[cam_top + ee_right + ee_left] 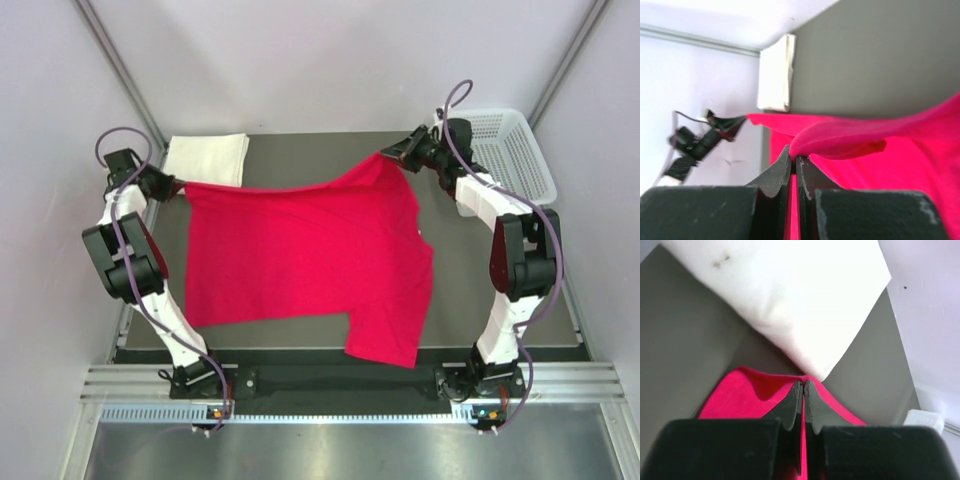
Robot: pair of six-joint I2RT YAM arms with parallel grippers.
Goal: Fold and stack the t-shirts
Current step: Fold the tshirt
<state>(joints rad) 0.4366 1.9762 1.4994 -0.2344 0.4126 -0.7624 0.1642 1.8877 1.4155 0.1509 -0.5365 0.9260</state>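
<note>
The red t-shirt (310,250) hangs stretched between both arms above the dark table, its lower part draping toward the near edge. My left gripper (178,186) is shut on the shirt's far left corner; in the left wrist view its jaws (804,384) pinch red cloth (740,397). At the far right my right gripper (388,154) is shut on the shirt's other top corner, and red cloth (865,137) bunches at its tips (794,159). The cream-white t-shirt (207,158) lies folded at the far left corner, just beyond the left gripper, and shows as white cloth (790,295) and a flat stack (775,75).
A white mesh basket (510,150) stands at the far right, beside the right arm. The dark table surface (300,145) shows beyond the shirt, and pale walls close the cell on three sides. The metal rail (340,385) runs along the near edge.
</note>
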